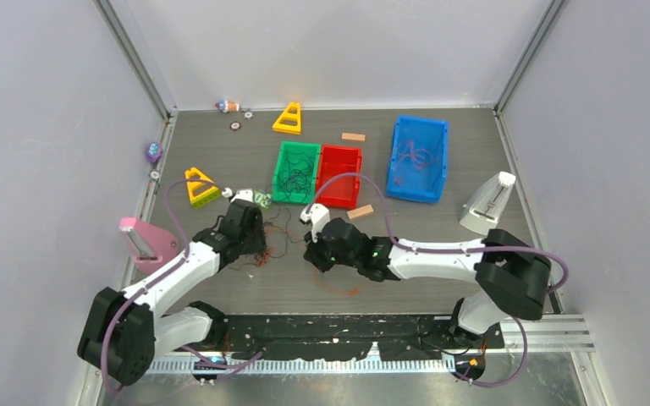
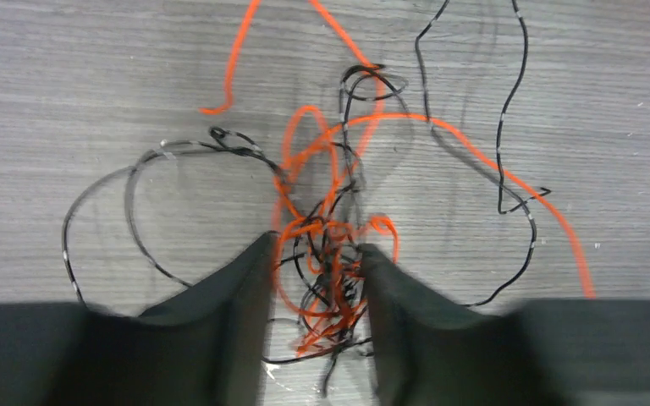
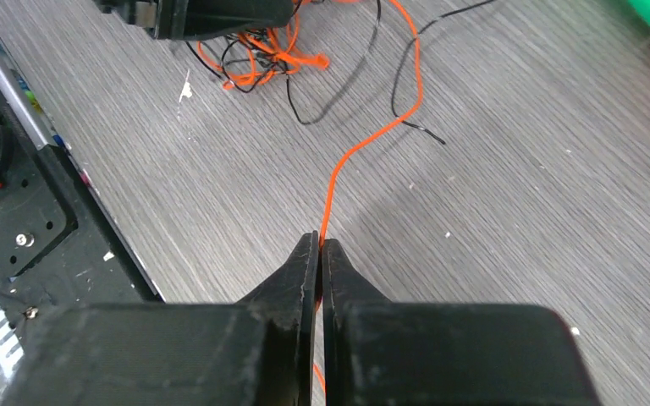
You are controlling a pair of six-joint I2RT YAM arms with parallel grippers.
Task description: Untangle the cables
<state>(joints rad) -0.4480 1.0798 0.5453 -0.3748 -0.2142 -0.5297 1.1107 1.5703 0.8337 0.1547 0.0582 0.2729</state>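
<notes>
A clump of thin orange and black cables (image 2: 330, 271) lies on the grey table, with loose loops spreading outward. My left gripper (image 2: 317, 245) is open, its two dark fingers standing either side of the clump, low over the table. In the top view it (image 1: 256, 245) sits at the clump (image 1: 264, 256). My right gripper (image 3: 320, 241) is shut on a single orange cable (image 3: 364, 144) that runs from its tips back to the clump (image 3: 258, 59). In the top view the right gripper (image 1: 313, 254) is just right of the clump.
Behind are a green bin (image 1: 280, 173) holding dark wires, a red bin (image 1: 357, 178) and a blue bin (image 1: 396, 139) holding red wires. Yellow triangles (image 1: 289, 119) (image 1: 199, 186), a pink object (image 1: 144, 241), a white object (image 1: 489, 203) and wood blocks (image 1: 360, 212) stand around. An orange strand (image 1: 338, 288) lies near the front.
</notes>
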